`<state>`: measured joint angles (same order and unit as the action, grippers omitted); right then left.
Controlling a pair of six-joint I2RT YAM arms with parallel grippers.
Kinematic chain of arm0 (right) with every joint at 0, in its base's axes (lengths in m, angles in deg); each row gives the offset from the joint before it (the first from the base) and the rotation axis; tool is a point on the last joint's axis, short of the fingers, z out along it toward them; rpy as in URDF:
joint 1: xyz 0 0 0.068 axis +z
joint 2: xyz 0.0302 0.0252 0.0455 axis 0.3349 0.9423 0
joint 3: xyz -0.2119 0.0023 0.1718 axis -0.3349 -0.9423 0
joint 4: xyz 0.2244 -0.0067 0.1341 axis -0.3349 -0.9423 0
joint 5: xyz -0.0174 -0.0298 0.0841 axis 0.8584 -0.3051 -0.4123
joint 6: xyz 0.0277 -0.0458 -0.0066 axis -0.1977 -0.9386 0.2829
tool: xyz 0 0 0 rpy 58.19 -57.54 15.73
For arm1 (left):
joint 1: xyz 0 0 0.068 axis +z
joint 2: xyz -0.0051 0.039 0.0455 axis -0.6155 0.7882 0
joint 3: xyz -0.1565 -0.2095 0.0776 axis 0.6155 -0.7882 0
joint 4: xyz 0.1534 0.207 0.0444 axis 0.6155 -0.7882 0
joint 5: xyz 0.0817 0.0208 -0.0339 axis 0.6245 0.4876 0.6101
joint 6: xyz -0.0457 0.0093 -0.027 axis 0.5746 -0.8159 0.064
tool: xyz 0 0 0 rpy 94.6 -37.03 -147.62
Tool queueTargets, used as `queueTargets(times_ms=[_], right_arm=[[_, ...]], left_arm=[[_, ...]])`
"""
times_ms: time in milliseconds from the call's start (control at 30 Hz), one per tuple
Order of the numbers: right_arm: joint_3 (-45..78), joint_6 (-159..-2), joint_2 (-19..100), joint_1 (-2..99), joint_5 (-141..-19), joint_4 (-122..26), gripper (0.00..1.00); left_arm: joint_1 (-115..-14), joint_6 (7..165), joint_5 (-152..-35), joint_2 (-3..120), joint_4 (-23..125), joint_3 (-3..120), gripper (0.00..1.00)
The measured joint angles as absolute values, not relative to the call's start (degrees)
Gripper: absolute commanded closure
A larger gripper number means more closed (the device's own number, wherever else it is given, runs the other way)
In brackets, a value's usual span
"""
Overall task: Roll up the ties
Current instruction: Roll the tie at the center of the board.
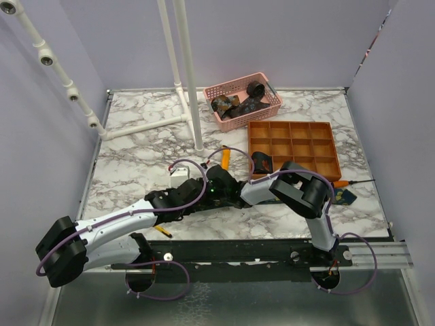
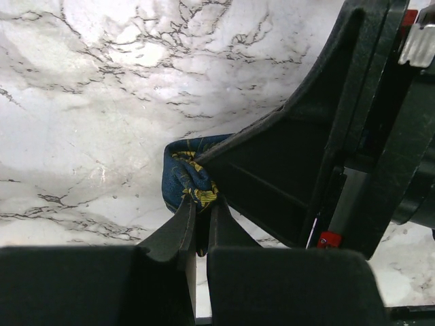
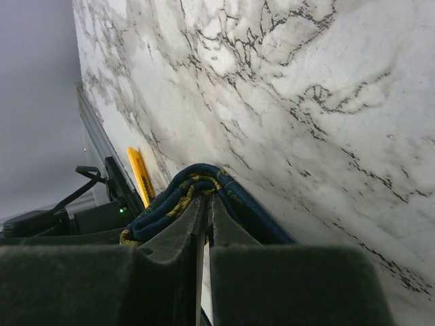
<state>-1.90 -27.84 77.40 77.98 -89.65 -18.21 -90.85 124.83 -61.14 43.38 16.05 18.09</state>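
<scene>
While both arms meet low over the marble surface [image 1: 136, 156], on the near side of the orange tray [image 1: 292, 146], the left fingers [image 2: 171, 236] are pinched together on a fold of the navy tie [image 2: 178, 175] with yellow print. The right fingers [image 3: 234, 234] are clamped on the same tie from the opposite side, its fabric arching over their tips.

Step in hand, my reading: winding the coil, partway; the roll looks loose.

Next move probably calls for one arm to pin the core while the other wraps the free length round it under tension.

In the near left corner of the tray: a small dark bundle [image 1: 262, 161], probably a rolled tie.

Beyond the tray: pink basket [image 1: 234, 121] holding more ties [image 1: 238, 105].
</scene>
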Motion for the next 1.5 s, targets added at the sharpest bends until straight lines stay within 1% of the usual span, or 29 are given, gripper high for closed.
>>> queueTargets(times_ms=[333, 367, 400, 433, 500, 600, 733, 1033, 1167, 1233, 1300, 1433, 1500], right_arm=[[-3.54, -25.74, 79.7, 77.26, -93.08, -10.07, 0.93], [-3.54, -25.61, 79.79, 77.13, -93.3, -9.96, 0.91], [-3.54, -25.59, 79.81, 77.08, -93.36, -10.1, 0.86], [-3.52, -25.61, 79.65, 77.08, -93.14, -10.58, 0.79], [-3.28, -25.68, 78.71, 77.13, -91.83, -12.96, 0.69], [-3.17, -27.32, 74.63, 77.24, -87.33, -19.69, 0.59], [-3.01, -29.26, 70.65, 77.26, -82.11, -27.04, 0.52], [-2.84, -29.94, 66.28, 77.04, -74.89, -35.8, 0.43], [-5.48, -29.66, 60.88, 76.01, -70.3, -40.13, 0.42], [-7.78, -29.46, 57.93, 75.29, -68.38, -41.37, 0.43], [-10.25, -29.42, 55.41, 74.74, -66.78, -41.83, 0.48], [-14.75, -29.72, 51.98, 74.02, -64.88, -42.01, 0.62], [-16.67, -30.12, 50.74, 74.0, -64.62, -41.92, 0.66]], left_arm=[[-91.37, 123.54, -61.09, 45.11, 15.43, 19.29, 1.0], [-91.37, 123.32, -61.09, 45.59, 15.24, 19.62, 1.0], [-91.37, 123.15, -61.07, 45.98, 15.17, 19.86, 1.0], [-91.39, 123.0, -60.96, 46.24, 15.13, 19.92, 1.0], [-91.72, 122.97, -60.26, 46.22, 14.95, 19.99, 1.0], [-92.05, 123.26, -58.73, 45.06, 14.82, 20.69, 1.0], [-92.51, 123.76, -57.7, 44.15, 15.17, 21.76, 1.0], [-92.99, 124.55, -55.58, 46.88, 12.96, 25.32, 1.0], [-93.23, 124.5, -53.99, 50.27, 11.7, 27.42, 1.0], [-93.23, 124.5, -53.38, 51.82, 11.08, 28.21, 1.0], [-93.25, 124.53, -52.59, 53.46, 10.25, 28.8, 1.0], [-93.25, 124.55, -50.99, 55.64, 8.59, 29.63, 1.0], [-93.27, 124.53, -50.1, 56.52, 7.7, 30.31, 1.0]])
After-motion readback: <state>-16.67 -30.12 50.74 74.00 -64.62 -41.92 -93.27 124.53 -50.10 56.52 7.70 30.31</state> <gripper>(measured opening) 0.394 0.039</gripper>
